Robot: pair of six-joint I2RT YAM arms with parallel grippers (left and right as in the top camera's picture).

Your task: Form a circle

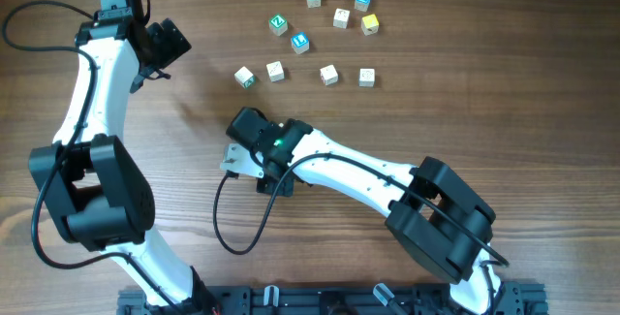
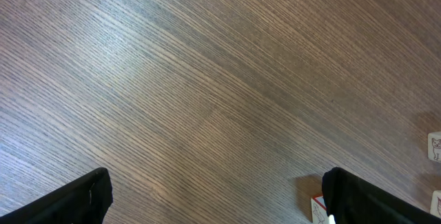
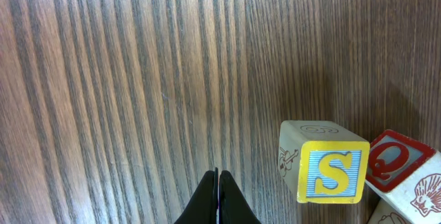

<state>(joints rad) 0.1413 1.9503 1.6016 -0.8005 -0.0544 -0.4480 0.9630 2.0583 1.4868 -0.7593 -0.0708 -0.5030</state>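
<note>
Cubes [image 1: 329, 75]: more than ten, scattered loose on table [image 1: 484, 82]. Left gripper [image 1: 167, 46] wide open, right gripper [image 3: 217, 198] pinched shut, both empty.

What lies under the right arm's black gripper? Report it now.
Only bare brown wood-grain table shows below the shut right gripper; whatever it covers is hidden. The yellow-faced S cube sits aside.

My overhead camera looks straight down on the whole table [image 1: 504, 111]. The left wrist camera sits close over bare wood, facing down; the right wrist camera is closer still, mostly on bare wood, with an S cube [image 3: 329, 171] at lower right, hidden from overhead by the arm.
</note>
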